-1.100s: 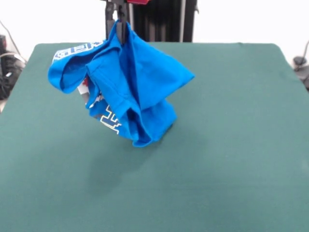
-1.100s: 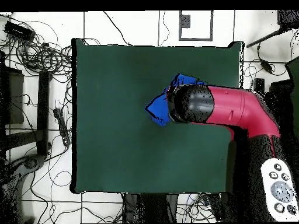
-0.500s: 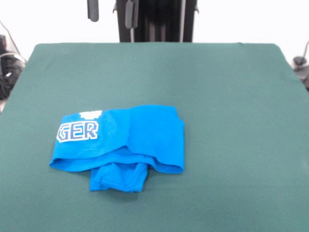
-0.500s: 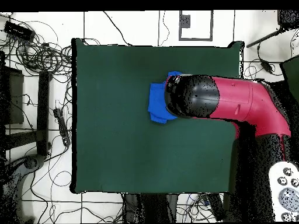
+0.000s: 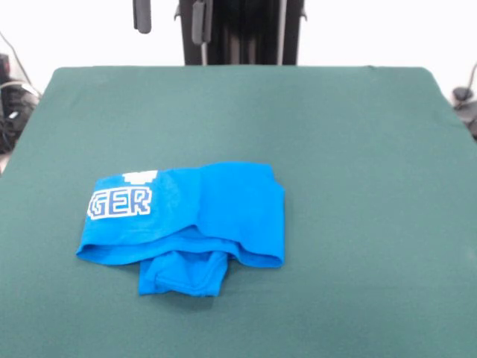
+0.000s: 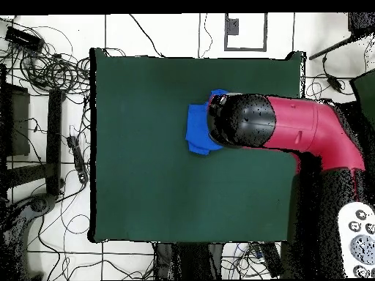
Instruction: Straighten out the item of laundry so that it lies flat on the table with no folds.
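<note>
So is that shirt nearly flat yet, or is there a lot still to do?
Not nearly. Done: the shirt is down on the table, and the gripper hangs high above with open jaws, holding nothing. In hand: nothing; no grasp is under way. Left: most of it. The shirt is doubled over, its lettering partly covered, and a fold pokes out at the near edge.
</note>
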